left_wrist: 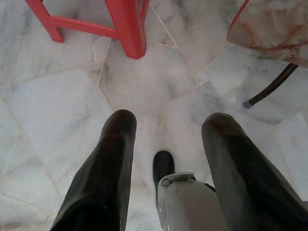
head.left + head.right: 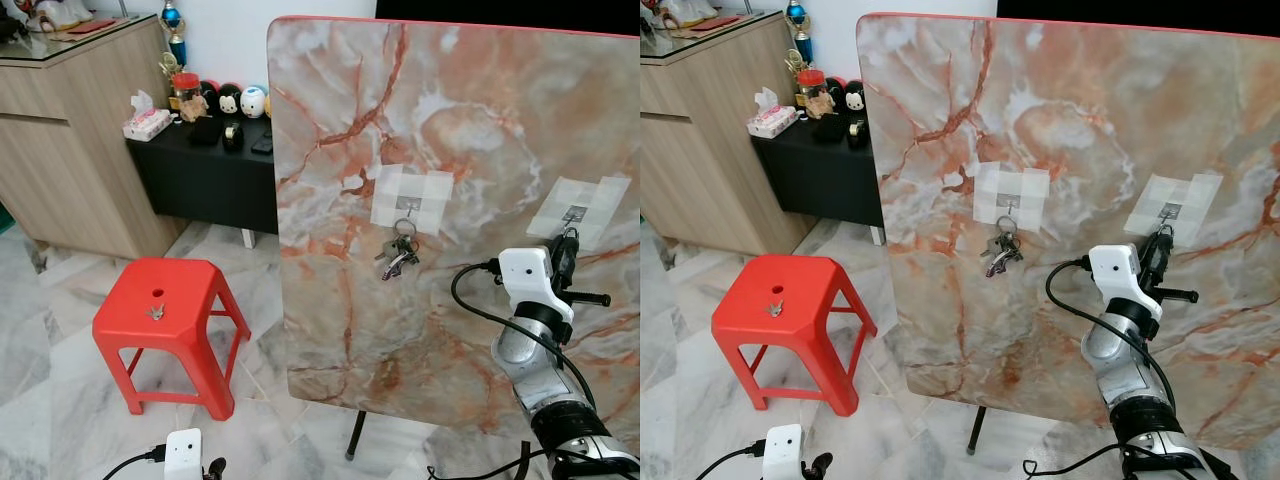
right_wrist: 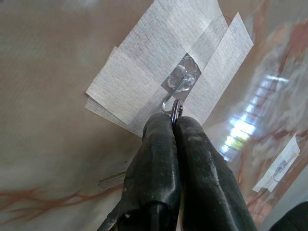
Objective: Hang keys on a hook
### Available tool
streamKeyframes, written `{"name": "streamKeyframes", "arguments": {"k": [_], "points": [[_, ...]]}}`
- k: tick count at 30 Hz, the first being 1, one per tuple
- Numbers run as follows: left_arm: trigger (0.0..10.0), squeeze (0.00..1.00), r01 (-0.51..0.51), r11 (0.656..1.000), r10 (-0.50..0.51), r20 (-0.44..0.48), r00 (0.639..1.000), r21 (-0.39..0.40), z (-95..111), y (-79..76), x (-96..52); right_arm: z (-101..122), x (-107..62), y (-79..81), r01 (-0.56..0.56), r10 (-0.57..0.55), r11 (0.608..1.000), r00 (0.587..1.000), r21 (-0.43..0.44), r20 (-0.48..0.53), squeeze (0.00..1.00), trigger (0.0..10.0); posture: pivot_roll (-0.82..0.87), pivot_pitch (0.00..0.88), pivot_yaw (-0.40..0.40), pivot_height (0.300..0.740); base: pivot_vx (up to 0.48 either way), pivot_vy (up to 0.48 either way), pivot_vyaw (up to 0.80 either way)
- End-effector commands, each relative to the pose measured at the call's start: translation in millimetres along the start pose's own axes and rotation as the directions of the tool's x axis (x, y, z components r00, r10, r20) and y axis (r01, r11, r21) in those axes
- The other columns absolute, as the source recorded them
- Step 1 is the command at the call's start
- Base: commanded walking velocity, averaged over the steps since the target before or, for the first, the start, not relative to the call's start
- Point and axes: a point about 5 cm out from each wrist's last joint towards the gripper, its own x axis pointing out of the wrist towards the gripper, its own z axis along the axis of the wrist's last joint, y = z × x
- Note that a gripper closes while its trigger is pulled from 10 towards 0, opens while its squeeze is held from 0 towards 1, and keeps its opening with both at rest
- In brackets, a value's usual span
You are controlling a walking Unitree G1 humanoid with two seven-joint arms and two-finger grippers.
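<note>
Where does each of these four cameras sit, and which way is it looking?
Left eye: on the head, facing the upright marble board; the right gripper is raised.
Right eye: beside it, same scene, including the red stool.
Left wrist: on the low arm, looking along the left gripper at the floor.
Right wrist: looking along shut fingers at the taped hook.
Shared: both eyes show the hanging keys.

Right gripper (image 3: 174, 126) raised, fingers pinched together; left gripper (image 1: 168, 139) low, fingers apart

Stool (image 2: 160, 305) left of board (image 2: 460, 150); keys (image 2: 398, 255) on hook (image 2: 404, 207)
</note>
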Motion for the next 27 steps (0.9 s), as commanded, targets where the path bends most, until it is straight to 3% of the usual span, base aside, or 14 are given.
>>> {"name": "streamKeyframes", "arguments": {"k": [1, 21, 22, 23, 24, 25, 26, 27], "points": [[10.0, 0.0, 0.012, 1.0, -0.012, -0.024, 1.0, 0.009, -3.5, -2.1, -0.3, 4.0, 5.4, -2.4, 0.006, -0.006, 1.0, 1.0, 0.009, 0.011, 0.0, 10.0, 0.0, 0.0, -0.032, 0.74, 0.0, 0.0, 0.0], [10.0, 0.0, 0.019, 1.0, -0.018, -0.021, 1.0, 0.011, -2.8, -3.8, -0.1, 2.3, 4.7, 2.1, -0.037, 0.037, 0.999, 0.999, 0.018, -0.005, 0.0, 10.0, 0.0, 0.0, -0.033, 0.74, 0.0, 0.0, 0.0], [10.0, 0.0, 0.019, 1.0, -0.019, -0.02, 1.0, 0.01, -2.6, -4.0, 0.0, 2.3, 4.6, 2.1, -0.037, 0.038, 0.999, 0.999, 0.024, -0.005, 0.2, 10.0, 0.0, 0.0, -0.033, 0.74, 0.0, 0.0, 0.0], [10.0, 0.0, 0.02, 1.0, -0.02, -0.019, 1.0, 0.01, -2.4, -4.1, 0.0, 2.3, 4.5, 2.1, -0.038, 0.038, 0.999, 0.999, 0.028, -0.004, 0.2, 10.0, 0.0, 0.0, -0.033, 0.74, 0.0, 0.0, 0.0], [10.0, 0.0, 0.021, 1.0, -0.02, -0.019, 1.0, 0.01, -2.4, -4.2, 0.0, 2.2, 4.3, 2.1, -0.039, 0.039, 0.999, 0.999, 0.03, -0.003, 0.78, 10.0, 0.0, 0.0, -0.033, 0.74, 0.0, 0.0, 0.0], [10.0, 0.0, 0.021, 1.0, -0.02, -0.019, 1.0, 0.01, -2.4, -4.2, 0.0, 2.2, 4.3, 2.1, -0.039, 0.039, 0.999, 0.999, 0.03, -0.003, 0.78, 10.0, 0.0, 0.0, -0.033, 0.74, 0.0, 0.0, 0.0], [10.0, 0.0, 0.021, 1.0, -0.021, -0.019, 1.0, 0.011, -2.3, -4.2, 0.0, 2.2, 3.9, 2.3, -0.04, 0.04, 0.999, 0.999, 0.03, -0.003, 0.93, 10.0, 0.0, 0.0, -0.033, 0.74, 0.0, 0.0, 0.0], [10.0, 0.0, 0.022, 1.0, -0.021, -0.019, 1.0, 0.01, -2.3, -4.3, 0.0, 2.1, 2.9, 2.8, -0.043, 0.043, 0.999, 0.999, 0.033, -0.002, 1.0, 10.0, 0.0, 0.0, -0.033, 0.74, 0.0, 0.0, 0.0]]}}
